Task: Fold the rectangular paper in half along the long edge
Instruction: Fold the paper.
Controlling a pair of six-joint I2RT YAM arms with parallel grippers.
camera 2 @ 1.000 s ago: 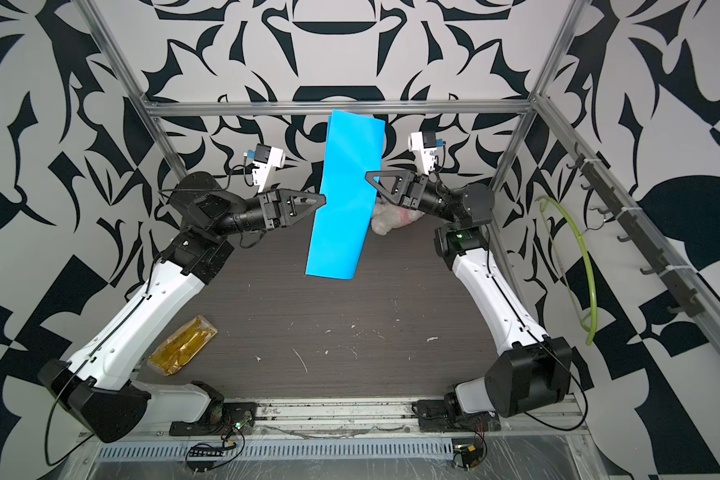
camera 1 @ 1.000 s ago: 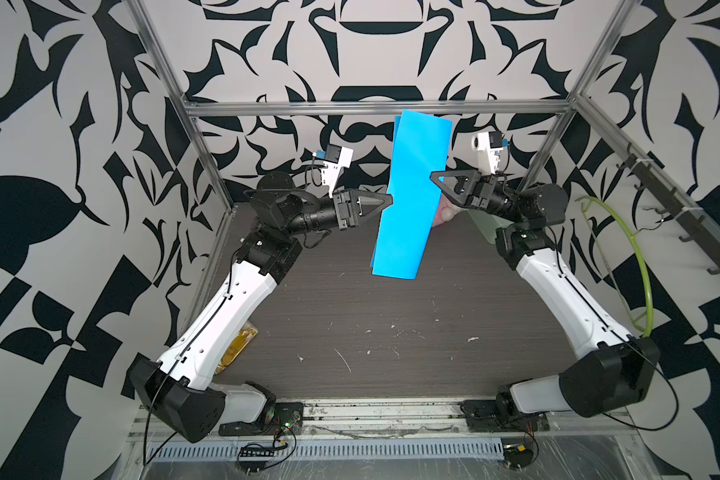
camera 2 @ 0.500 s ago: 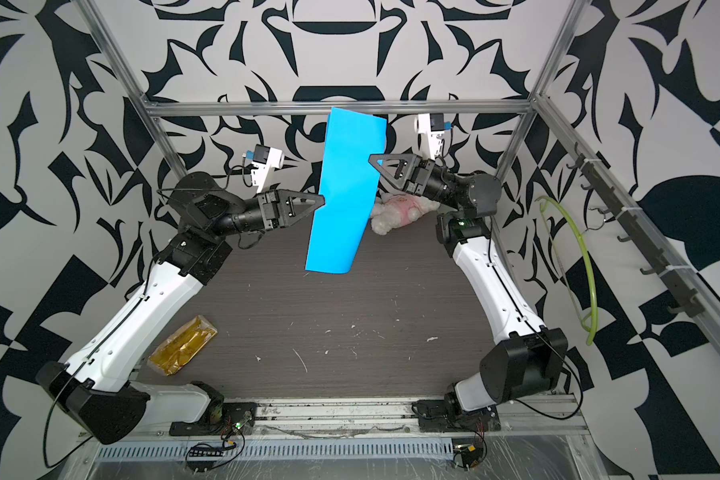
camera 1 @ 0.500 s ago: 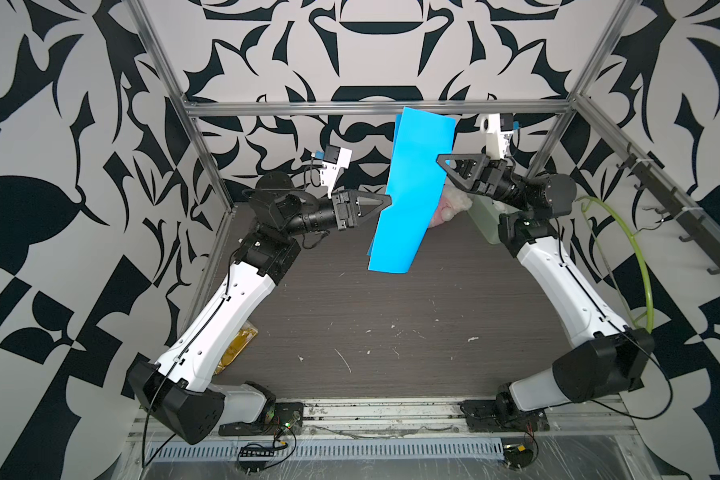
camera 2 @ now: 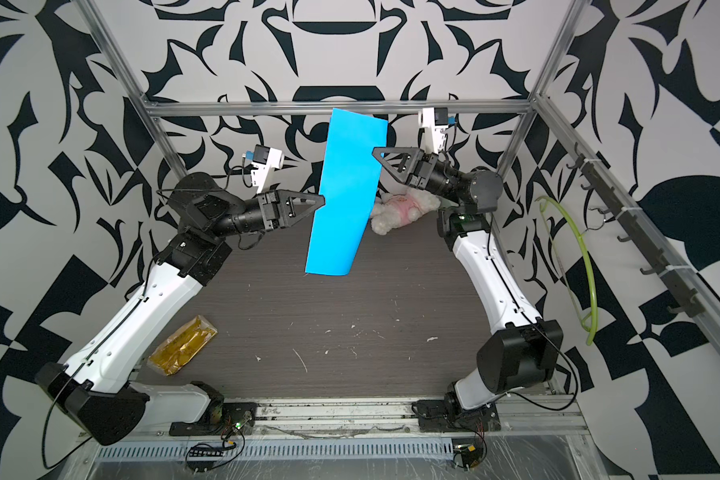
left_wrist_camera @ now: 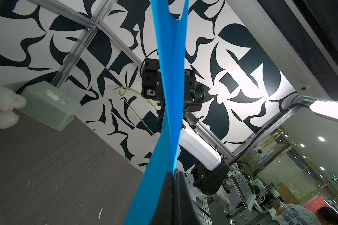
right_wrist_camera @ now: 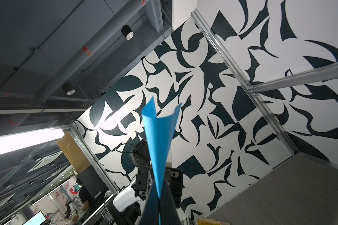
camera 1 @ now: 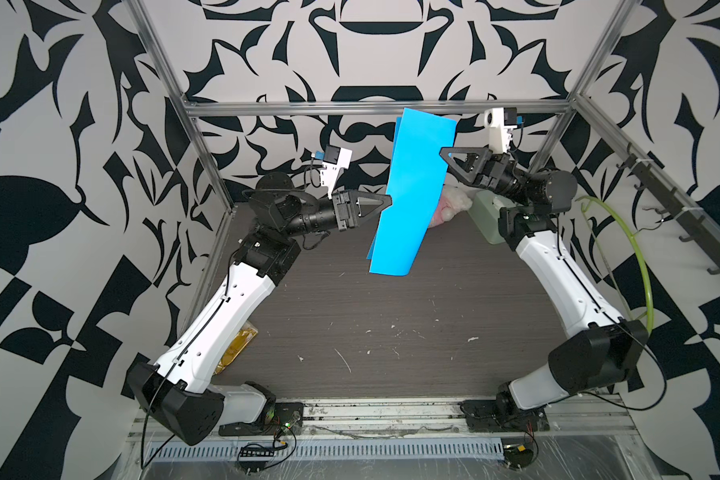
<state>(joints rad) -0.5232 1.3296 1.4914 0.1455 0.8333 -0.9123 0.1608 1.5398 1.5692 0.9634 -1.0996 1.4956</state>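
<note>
paper: the blue sheet was up in the air, well clear of the table, hanging pretty much on end with its short bottom edge lowest. Same deal in both top views.

paper shape: not flat. It was bent over on itself, and a second layer peeked out along the upper left edge in a top view. From the right wrist camera the far end curled into an open U. From the left wrist camera two layers spread apart away from the grip.

left gripper: reached in from the left, fingers pressed together with the paper's lower left edge pinched between them.

right gripper: came in from the right and higher up, also squeezed closed on the paper's right edge.

behind the paper: a white and pink plush toy lay at the back of the table, with a pale green tissue box near it in the back right corner.

other stuff: a yellow packet lay on the table near the left arm's base, and a green hoop hung on the right wall.
</note>
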